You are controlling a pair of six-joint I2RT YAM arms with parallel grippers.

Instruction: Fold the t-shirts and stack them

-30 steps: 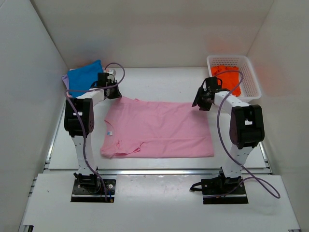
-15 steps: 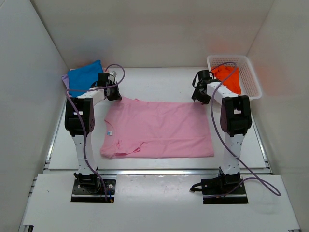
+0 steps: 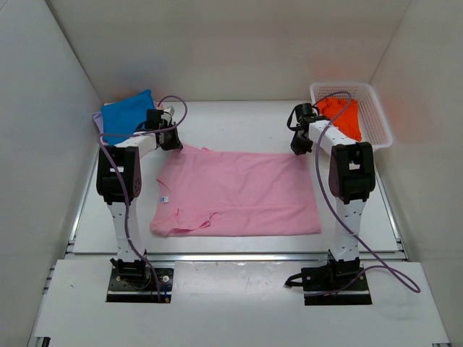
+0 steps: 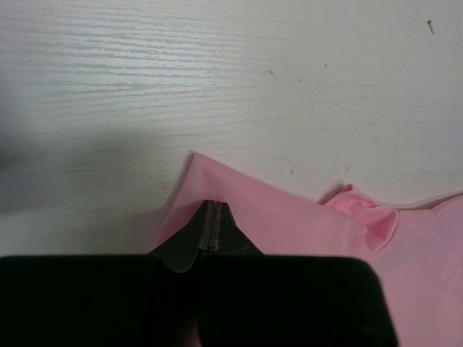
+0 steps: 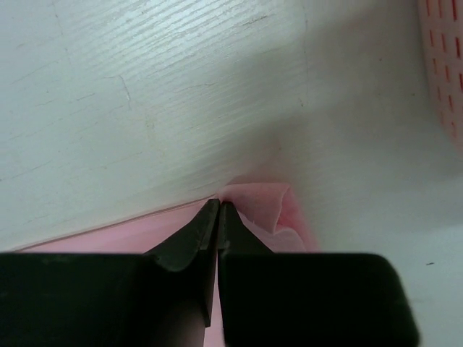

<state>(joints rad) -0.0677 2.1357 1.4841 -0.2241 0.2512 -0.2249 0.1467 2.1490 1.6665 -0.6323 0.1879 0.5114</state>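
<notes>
Pink shirt (image 3: 239, 194) flat mid-table, collar toward 9 o'clock. L gripper (image 4: 211, 206) fingers together, pinching its corner at 11 o'clock. R gripper (image 5: 218, 204) fingers together on corner at 1 o'clock, fabric bunched by tips. Blue shirt (image 3: 126, 114) folded at 10 o'clock. Orange shirt (image 3: 343, 116) in basket (image 3: 377, 126) at 2 o'clock.

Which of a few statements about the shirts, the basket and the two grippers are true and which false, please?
1. The light pink fabric t-shirt lies spread flat on the table. True.
2. The orange fabric t-shirt lies beside the white plastic lattice basket. False: it lies inside it.
3. The left gripper hangs open. False: shut on the pink shirt's far corner.
4. The bright blue fabric t-shirt sits folded at the far left. True.
5. The right gripper is shut on the pink shirt's other far corner. True.
</notes>
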